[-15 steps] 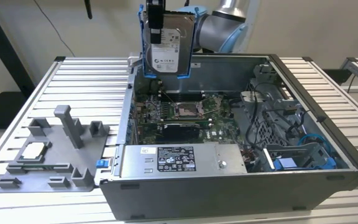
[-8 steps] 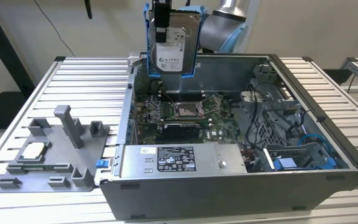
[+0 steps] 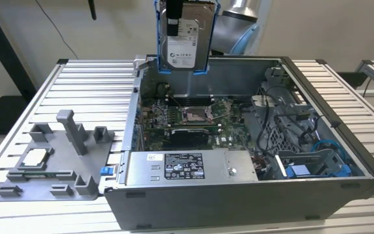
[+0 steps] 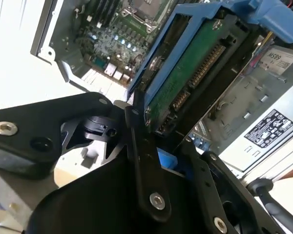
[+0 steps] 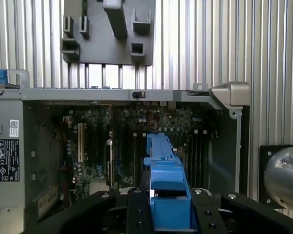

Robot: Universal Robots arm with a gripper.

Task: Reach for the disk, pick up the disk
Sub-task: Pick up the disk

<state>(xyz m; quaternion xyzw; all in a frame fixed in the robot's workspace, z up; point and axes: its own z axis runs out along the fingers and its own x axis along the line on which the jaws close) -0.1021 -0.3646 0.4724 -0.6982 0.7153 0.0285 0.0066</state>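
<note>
The disk (image 3: 185, 36), a silver-grey drive with a white label in a bright blue carrier frame, hangs upright above the back wall of the open computer case (image 3: 239, 195). My gripper (image 5: 170, 210) is shut on it, and both wrist views show the black fingers (image 5: 136, 212) clamping the blue frame's edge. In the second wrist view the disk's green circuit-board side (image 4: 190, 73) faces the camera, held between the fingers (image 4: 142, 161), with the motherboard below. The disk touches nothing but the gripper.
The case lies open on a slatted metal table (image 3: 89, 87), showing the motherboard (image 3: 187, 117), a long grey labelled box (image 3: 187, 167) and a blue bay (image 3: 310, 168) at the exterior view's right. A grey fixture plate (image 3: 50, 161) with a small silver chip (image 3: 34, 157) sits left of the case.
</note>
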